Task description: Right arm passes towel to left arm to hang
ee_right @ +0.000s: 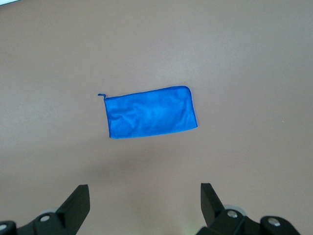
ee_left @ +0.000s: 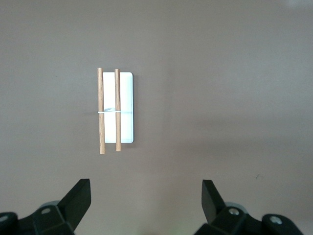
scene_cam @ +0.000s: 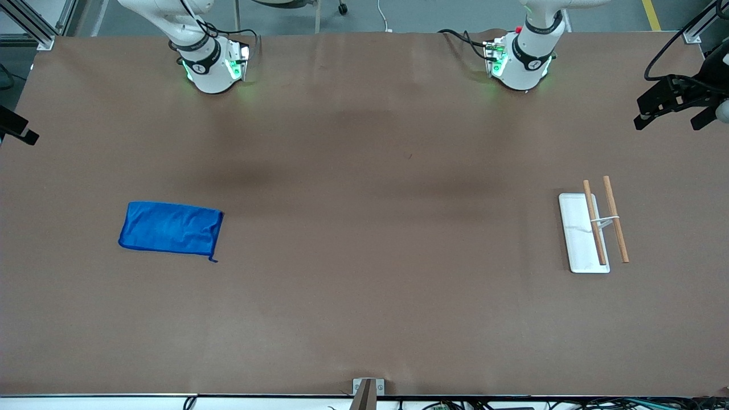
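Observation:
The bright blue towel [scene_cam: 171,228] lies flat on the brown table toward the right arm's end, its small loop at the corner nearest the front camera. It also shows in the right wrist view [ee_right: 150,111]. My right gripper [ee_right: 145,192] is open and empty, high above the table with the towel in its view. My left gripper [ee_left: 145,191] is open and empty, high above the table with the rack in its view. The rack [scene_cam: 603,221] has two wooden rods on a white tray [scene_cam: 578,242] toward the left arm's end. It also shows in the left wrist view [ee_left: 109,111].
Both arm bases [scene_cam: 211,62] stand along the table's edge farthest from the front camera. My left gripper [scene_cam: 678,102] sticks in at the left arm's end. A metal bracket [scene_cam: 367,390] sits at the edge nearest the front camera.

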You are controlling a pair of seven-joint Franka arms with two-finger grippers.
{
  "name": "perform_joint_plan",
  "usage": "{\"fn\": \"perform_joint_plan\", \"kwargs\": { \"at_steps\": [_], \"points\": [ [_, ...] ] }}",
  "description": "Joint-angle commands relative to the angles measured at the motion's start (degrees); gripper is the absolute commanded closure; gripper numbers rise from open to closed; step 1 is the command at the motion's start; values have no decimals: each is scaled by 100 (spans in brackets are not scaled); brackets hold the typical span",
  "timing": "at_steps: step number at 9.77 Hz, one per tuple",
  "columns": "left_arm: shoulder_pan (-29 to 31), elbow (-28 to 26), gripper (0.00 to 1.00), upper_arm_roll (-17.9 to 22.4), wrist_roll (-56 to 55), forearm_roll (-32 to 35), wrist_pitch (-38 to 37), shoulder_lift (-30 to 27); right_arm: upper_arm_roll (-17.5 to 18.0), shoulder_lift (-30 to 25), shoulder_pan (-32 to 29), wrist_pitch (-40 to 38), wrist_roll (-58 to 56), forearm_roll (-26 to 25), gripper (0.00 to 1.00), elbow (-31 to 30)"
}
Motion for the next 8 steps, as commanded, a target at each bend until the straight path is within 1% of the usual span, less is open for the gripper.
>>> {"fn": "perform_joint_plan", "kwargs": {
  "at_steps": [1, 5, 7, 8],
  "points": [
    [18, -134, 0, -31, 16, -3, -42, 46, -13, -10, -20, -61, -39, 89, 0, 37],
    [0, -143, 0, -31, -28, -3, -34, 73, -13, 25, -20, -61, -56, 89, 0, 46],
    [9, -134, 0, -31, -28, -3, -25, 90, -4, 209, 32, 0, -100, 54, 0, 11],
    [0, -125, 1, -31, -54, 23, -25, 117, -4, 401, 24, 113, -144, 63, 0, -76]
  ]
}}
